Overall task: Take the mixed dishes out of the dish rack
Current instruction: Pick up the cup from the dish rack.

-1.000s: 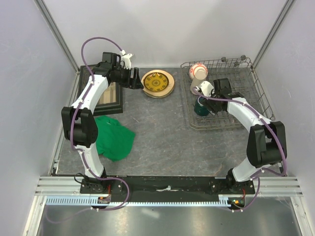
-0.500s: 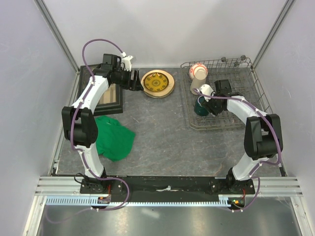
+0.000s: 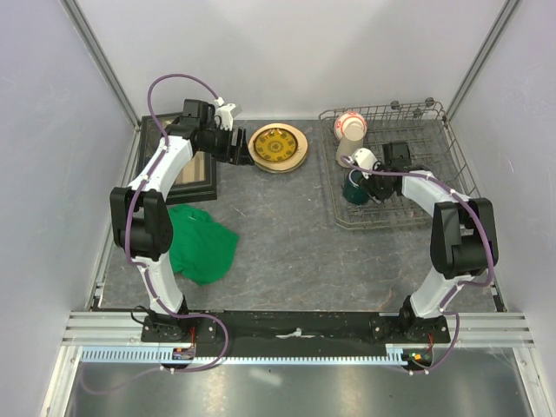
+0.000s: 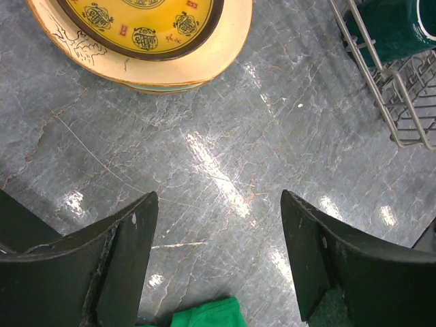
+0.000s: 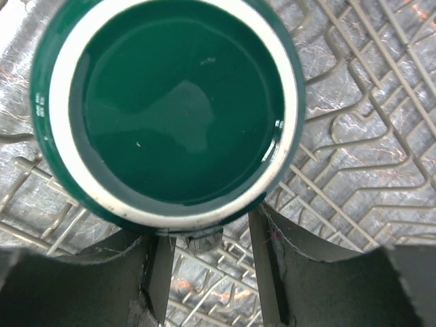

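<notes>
My right claw (image 5: 208, 235) has narrowed around the handle of the dark green mug (image 5: 170, 109), jaws not yet pinching; left claw (image 4: 218, 204) gapes wide, yellow-patterned plate (image 4: 136, 10) ahead.

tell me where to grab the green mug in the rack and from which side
Take the green mug by its handle, coming down at a slant from its right side: it stands upside down, mouth down, in the dish rack, handle pointing at the right gripper, whose fingers straddle it.
</notes>
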Action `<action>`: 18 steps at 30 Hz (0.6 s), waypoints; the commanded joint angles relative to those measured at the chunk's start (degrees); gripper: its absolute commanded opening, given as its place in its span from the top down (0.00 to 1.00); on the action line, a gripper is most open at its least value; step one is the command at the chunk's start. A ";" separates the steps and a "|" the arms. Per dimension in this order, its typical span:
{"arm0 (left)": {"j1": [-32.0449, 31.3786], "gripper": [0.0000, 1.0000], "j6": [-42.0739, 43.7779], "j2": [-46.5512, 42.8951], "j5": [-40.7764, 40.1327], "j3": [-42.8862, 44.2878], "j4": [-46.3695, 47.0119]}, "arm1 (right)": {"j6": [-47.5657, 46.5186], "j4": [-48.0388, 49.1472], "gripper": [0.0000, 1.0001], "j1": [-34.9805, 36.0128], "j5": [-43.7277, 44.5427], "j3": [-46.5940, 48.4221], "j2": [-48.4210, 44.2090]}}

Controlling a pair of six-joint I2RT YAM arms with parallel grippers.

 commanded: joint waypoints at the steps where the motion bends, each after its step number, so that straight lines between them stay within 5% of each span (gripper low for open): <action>1: 0.16 0.21 2.02 -2.00 1.73 -0.14 1.99 | -2.01 2.64 0.48 -0.84 -3.87 -1.16 1.46; 18: 0.16 0.21 1.31 -1.30 2.26 -0.40 2.34 | -3.24 5.01 0.55 -2.77 -6.95 -2.83 2.78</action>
